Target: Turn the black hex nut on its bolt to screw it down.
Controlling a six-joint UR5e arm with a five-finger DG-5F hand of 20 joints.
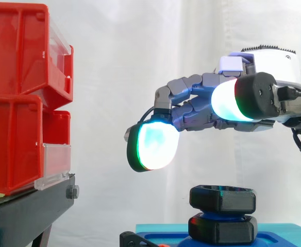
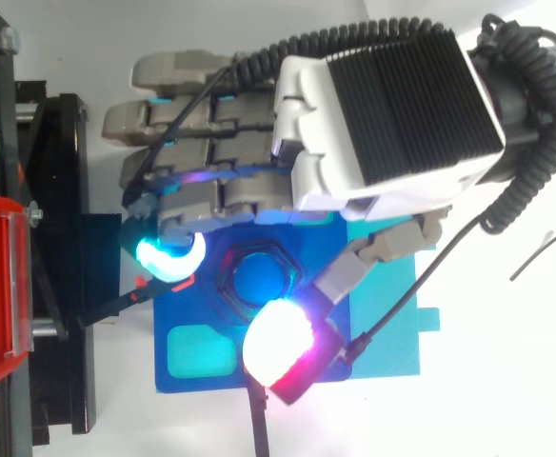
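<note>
The black hex nut sits high on its blue bolt, above a second black hex piece at the bolt's foot. In the top view the nut rings the bolt's blue end. My hand hovers above the nut with a clear gap below it. Its fingers reach left and bend loosely downward, holding nothing. From above, the hand lies beyond the far side of the nut. One glowing fingertip lies to its left and the thumb's pad lies in front of it.
The bolt stands on a blue and teal base plate with a teal recess. Red bins are stacked on a black stand at the left. A white curtain hangs behind.
</note>
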